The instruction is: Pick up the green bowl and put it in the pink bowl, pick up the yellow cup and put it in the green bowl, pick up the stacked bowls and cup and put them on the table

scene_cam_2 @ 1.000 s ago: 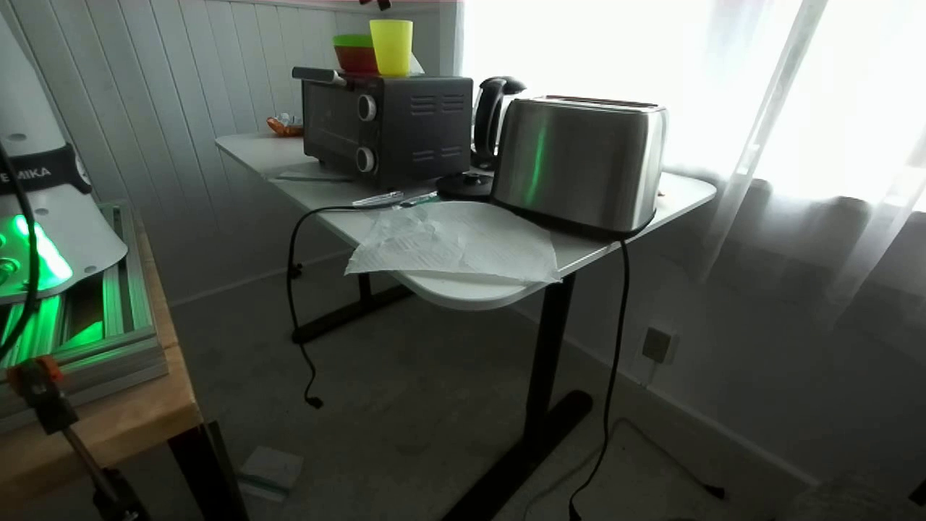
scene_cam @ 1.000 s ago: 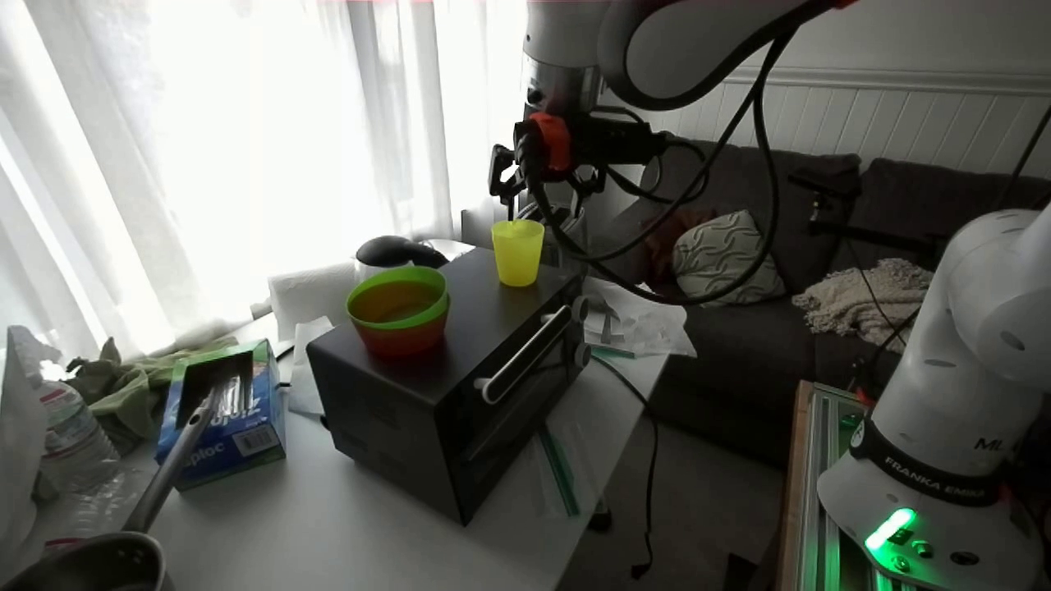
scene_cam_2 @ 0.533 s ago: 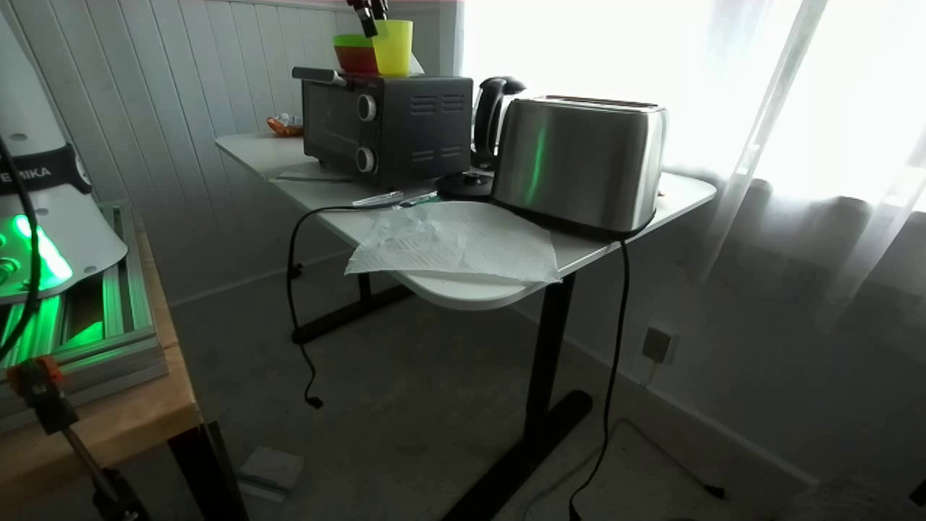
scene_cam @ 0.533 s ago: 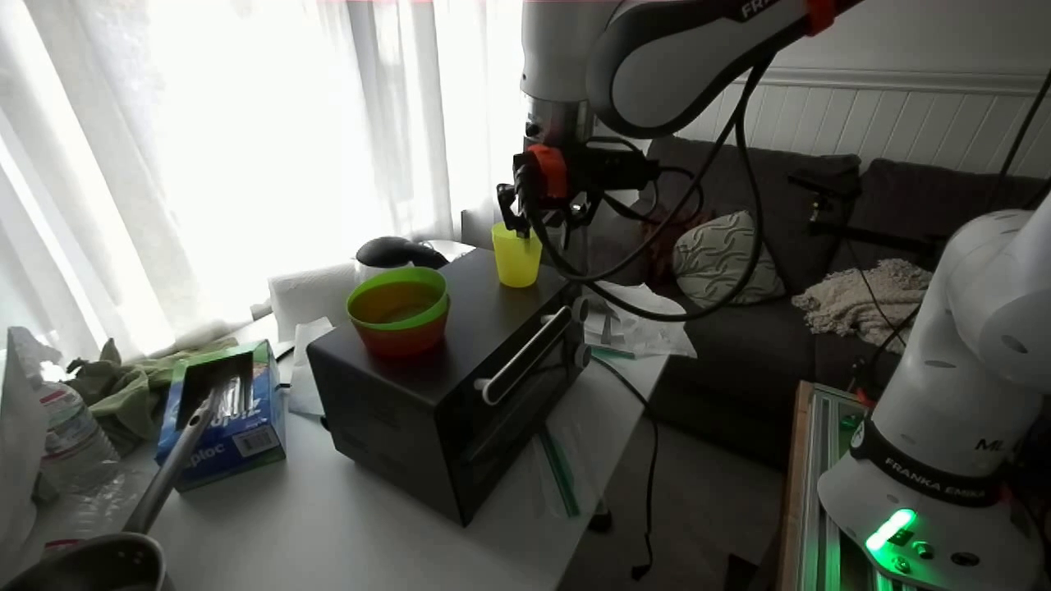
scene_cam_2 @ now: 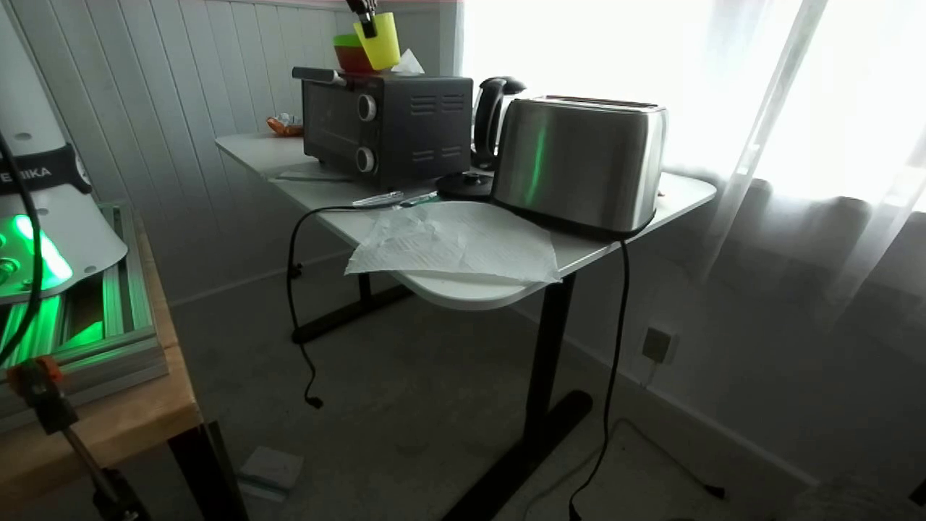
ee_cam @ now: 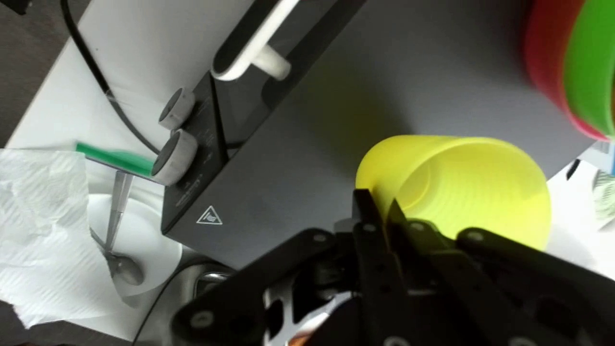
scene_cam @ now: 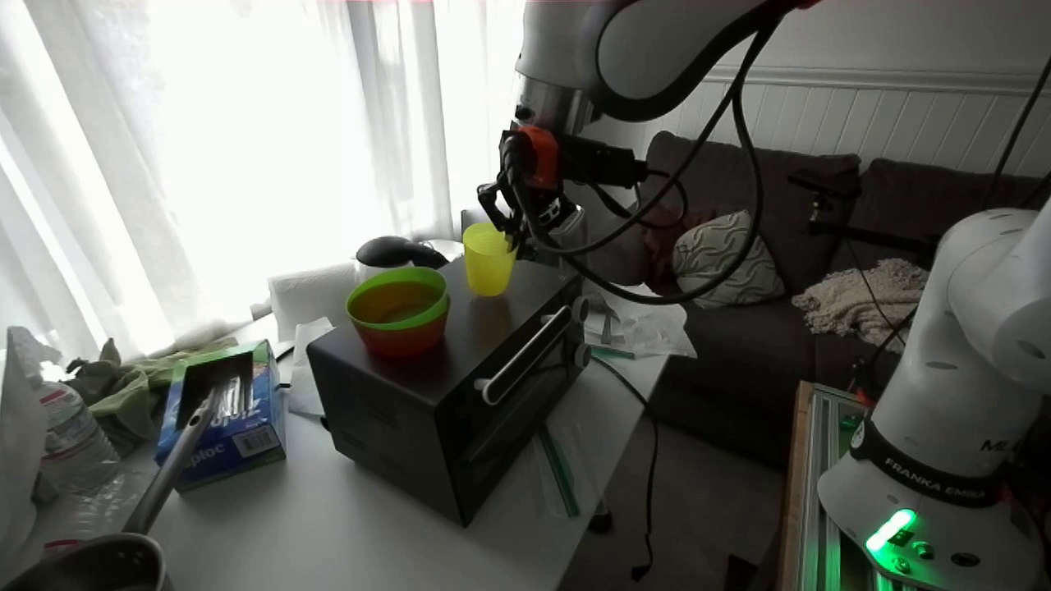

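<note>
My gripper [ee_cam: 378, 198] is shut on the wall of the yellow cup [ee_cam: 475, 187]; one finger stands inside the rim, the other outside. In an exterior view the yellow cup [scene_cam_2: 380, 45] hangs tilted from the gripper [scene_cam_2: 369, 27] at the top of the black oven; whether its base touches I cannot tell. On the oven's other end, the green bowl [scene_cam: 402, 297] sits in the pink bowl [scene_cam: 402, 341], which looks reddish. Both green bowl [ee_cam: 591, 67] and pink bowl [ee_cam: 547, 53] are cut off at the wrist view's upper right. The white table [scene_cam: 312, 525] carries the oven.
The black oven [scene_cam: 386, 427] has a protruding front handle [scene_cam: 525, 353]. Beside it are a steel toaster [scene_cam_2: 579, 163] and a paper sheet [scene_cam_2: 463, 242]. A blue bag box [scene_cam: 226, 427] and a pan [scene_cam: 90, 562] stand on the table's other side. A cable hangs under the arm.
The gripper came down to the cup, and its fingers closed on the cup's wall. The cup has since shifted toward the bowls and tipped. The bowls have not moved.
</note>
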